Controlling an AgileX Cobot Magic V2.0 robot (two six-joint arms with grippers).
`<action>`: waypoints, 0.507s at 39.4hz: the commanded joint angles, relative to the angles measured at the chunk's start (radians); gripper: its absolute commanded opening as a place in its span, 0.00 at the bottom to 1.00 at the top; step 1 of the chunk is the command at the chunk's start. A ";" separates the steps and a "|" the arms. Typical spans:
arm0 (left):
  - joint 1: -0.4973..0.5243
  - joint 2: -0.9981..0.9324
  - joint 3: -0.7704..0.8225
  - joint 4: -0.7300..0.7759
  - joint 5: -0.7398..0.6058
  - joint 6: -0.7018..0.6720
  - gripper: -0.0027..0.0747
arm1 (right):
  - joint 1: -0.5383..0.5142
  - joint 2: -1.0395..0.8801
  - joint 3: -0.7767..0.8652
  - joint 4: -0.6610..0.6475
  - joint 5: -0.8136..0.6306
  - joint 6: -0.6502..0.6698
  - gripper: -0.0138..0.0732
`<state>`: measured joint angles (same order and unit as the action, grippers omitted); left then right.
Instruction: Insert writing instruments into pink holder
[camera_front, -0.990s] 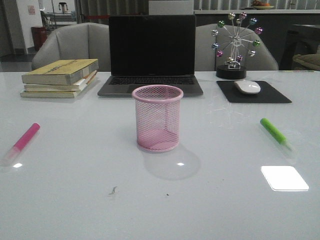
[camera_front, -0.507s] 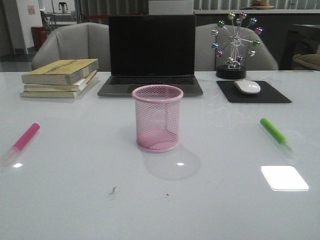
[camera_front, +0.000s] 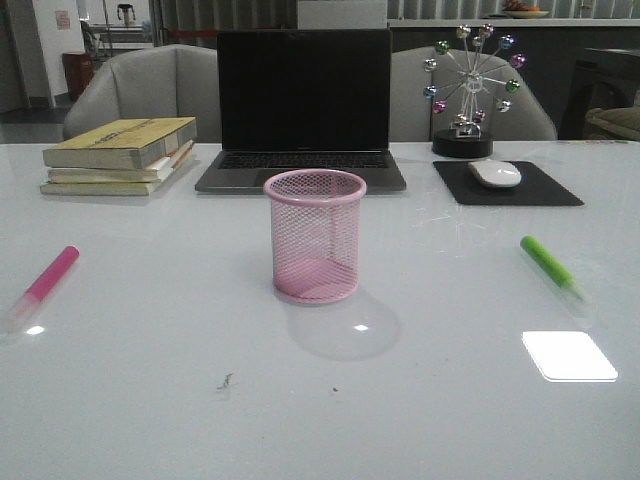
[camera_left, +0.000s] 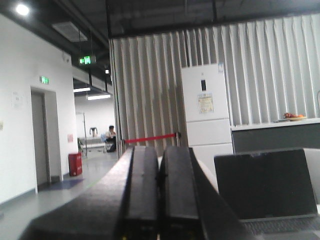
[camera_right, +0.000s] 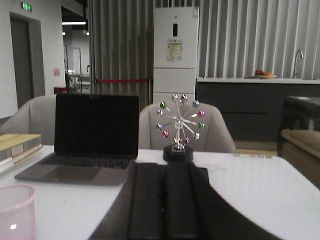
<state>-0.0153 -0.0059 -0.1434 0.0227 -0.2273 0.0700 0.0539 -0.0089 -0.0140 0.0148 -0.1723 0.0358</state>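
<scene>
The left gripper (camera_left: 159, 200) is clenched with its fingers pressed together on nothing, raised and looking out level over the room, and the right gripper (camera_right: 165, 202) is likewise closed and empty, so neither arm shows in the front view. Nothing has been picked yet. The magenta marker (camera_front: 48, 279) lies flat near the table's left edge, the pink holder (camera_front: 315, 236) stands upright in the middle, and the green marker (camera_front: 551, 265) lies flat toward the right, both markers well apart from the cup. To start well, I judge each arm should open its fingers, come down over the marker on its own side, grip across the barrel rather than the slick translucent cap, then tip it upright over the rim. The white table (camera_front: 150, 400) is glossy and reflective, so a marker may skid if nudged. Behind sit stacked books (camera_front: 120, 155), a laptop (camera_front: 303, 110), a ferris-wheel ornament (camera_front: 468, 85) and a mouse (camera_front: 495, 174) on its pad.
</scene>
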 joint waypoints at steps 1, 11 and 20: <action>0.000 -0.013 -0.132 0.029 0.059 -0.009 0.16 | 0.003 -0.012 -0.133 0.000 -0.029 0.001 0.22; 0.000 0.170 -0.382 0.033 0.144 -0.009 0.16 | 0.003 0.063 -0.402 -0.001 0.247 0.000 0.22; 0.000 0.412 -0.589 0.033 0.162 -0.009 0.16 | 0.003 0.275 -0.577 -0.001 0.251 0.000 0.22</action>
<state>-0.0153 0.3154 -0.6559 0.0554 -0.0191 0.0700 0.0539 0.1705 -0.5131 0.0148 0.1436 0.0358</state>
